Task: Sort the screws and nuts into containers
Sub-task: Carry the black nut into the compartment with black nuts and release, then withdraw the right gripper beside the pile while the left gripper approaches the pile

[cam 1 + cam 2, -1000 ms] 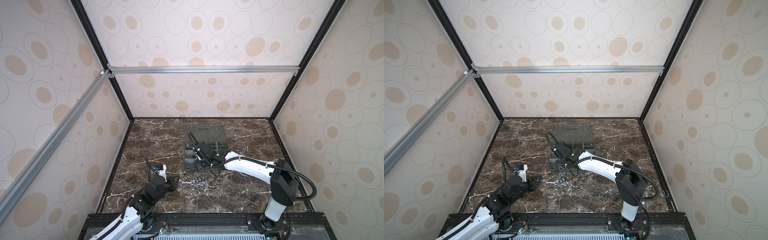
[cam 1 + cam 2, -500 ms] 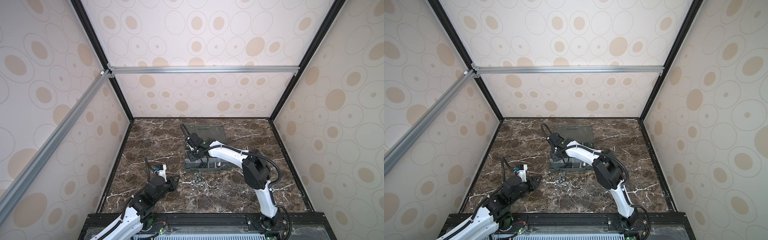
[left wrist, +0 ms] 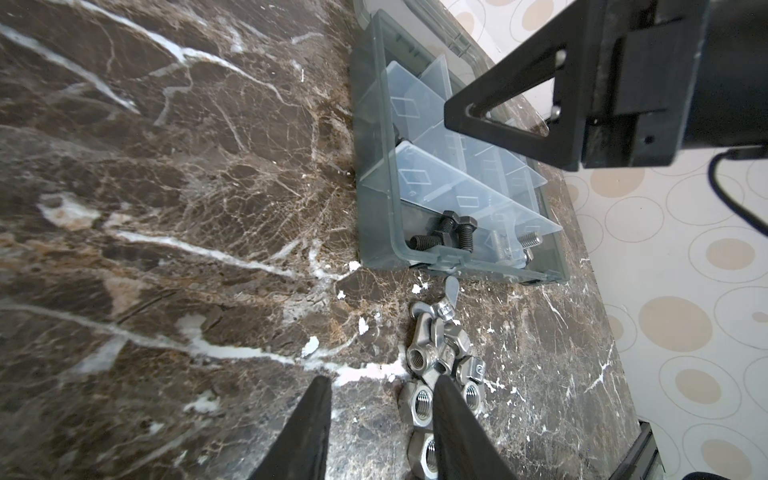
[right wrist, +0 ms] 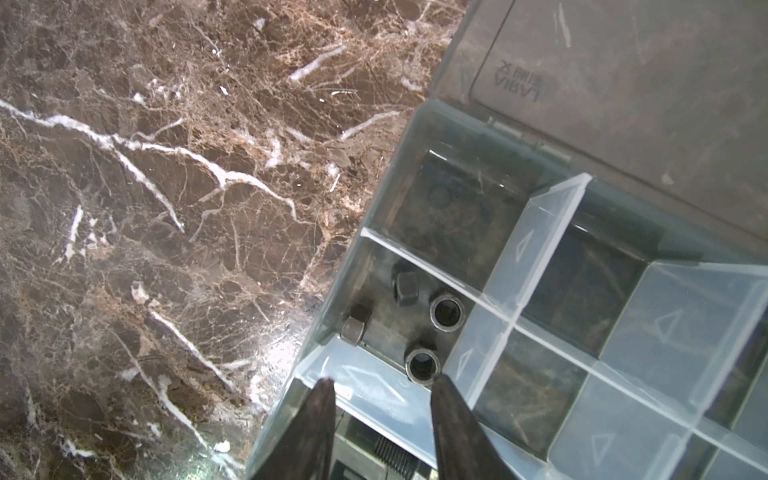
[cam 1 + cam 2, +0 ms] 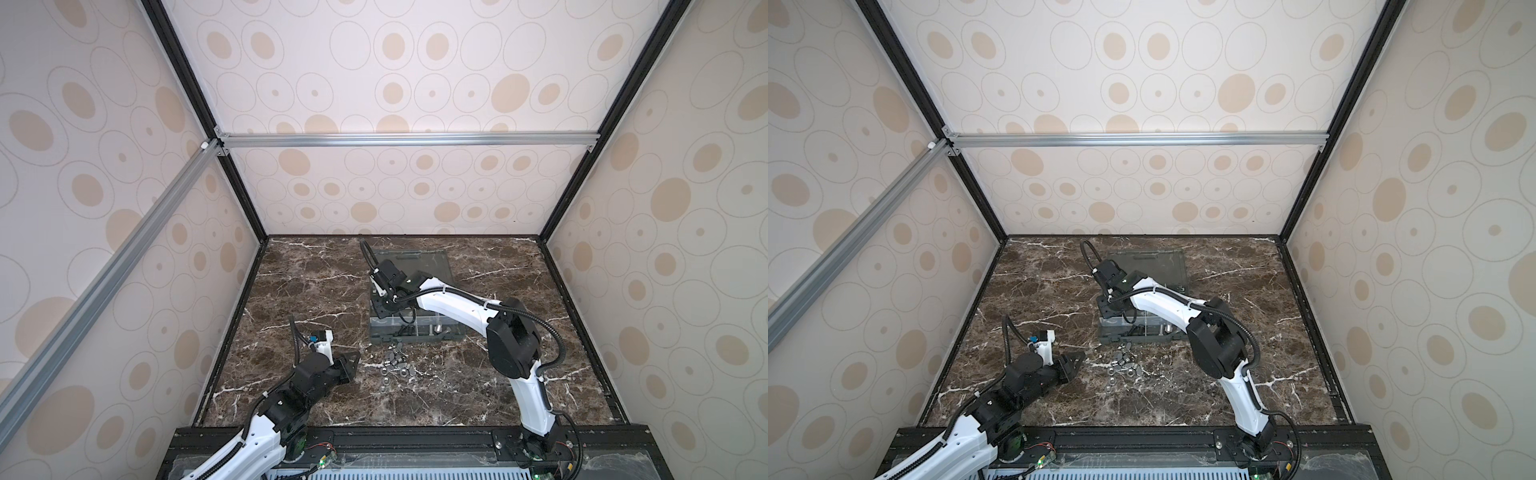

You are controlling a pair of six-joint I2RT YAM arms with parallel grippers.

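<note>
Nuts (image 5: 397, 366) lie in a loose pile on the bench (image 5: 478, 386), just beside the near edge of the box (image 5: 440, 334), which sits mid-bench toward the far edge. In both top views they are too small to count. The right gripper (image 5: 384, 307) hangs over the box's left side. The left gripper (image 5: 1076, 362) sits low, just left of the pile.

From the left wrist, the left gripper (image 3: 382, 415) has its fingers (image 3: 318, 428) narrowly apart with nothing between them, and one finger overlaps the pile (image 3: 440, 374). I count at least five hex nuts and what look like two wing nuts. Black screws (image 3: 446, 232), two or three overlapping, lie in the box's near-left corner compartment. Two silver screws (image 3: 513, 245) lie next to them.

From the right wrist, the right gripper (image 4: 382, 415) also has its fingers narrowly apart and empty, above a divider (image 4: 374, 386). Just past the divider, a compartment (image 4: 374, 266) along the box's left wall holds four dark nuts (image 4: 411, 328), two hole-up and two on their sides. The hinge-corner compartment beside it is empty.

This reads as a drop into the nut compartment. To do it well, the right gripper should rise straight up, clear of the dividers, before swinging to the pile. The left should take one nut from the pile's edge, gripped across its flats.
</note>
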